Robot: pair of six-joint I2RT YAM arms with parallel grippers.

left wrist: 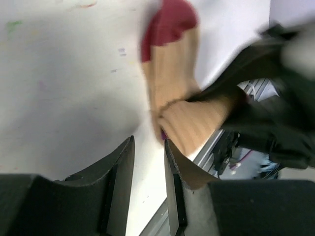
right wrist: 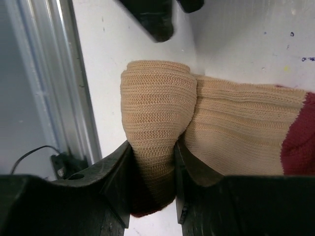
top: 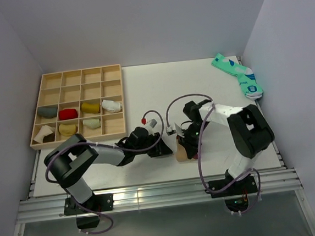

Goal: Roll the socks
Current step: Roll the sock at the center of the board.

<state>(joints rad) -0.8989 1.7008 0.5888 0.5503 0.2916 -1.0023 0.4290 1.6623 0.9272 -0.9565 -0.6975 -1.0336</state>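
The tan sock [top: 180,152] with a maroon toe [left wrist: 170,24] lies near the table's front edge between both arms. Its near end is rolled into a thick tube [right wrist: 157,103]; the flat part [right wrist: 241,132] runs right to the maroon toe. My right gripper [right wrist: 151,167] is shut on the rolled end, one finger on each side; in the top view it [top: 187,147] sits on the sock. My left gripper [left wrist: 147,147] is narrowly open with bare table between its fingers, just left of the sock [left wrist: 172,83]; in the top view it [top: 167,148] touches the sock's left edge. The pale olive-green sock is in the wooden tray.
A wooden compartment tray [top: 74,75] at the back left holds several rolled socks. A teal-and-white sock pair [top: 237,75] lies at the back right corner. The aluminium rail [top: 153,193] runs along the table's front edge, close to the sock.
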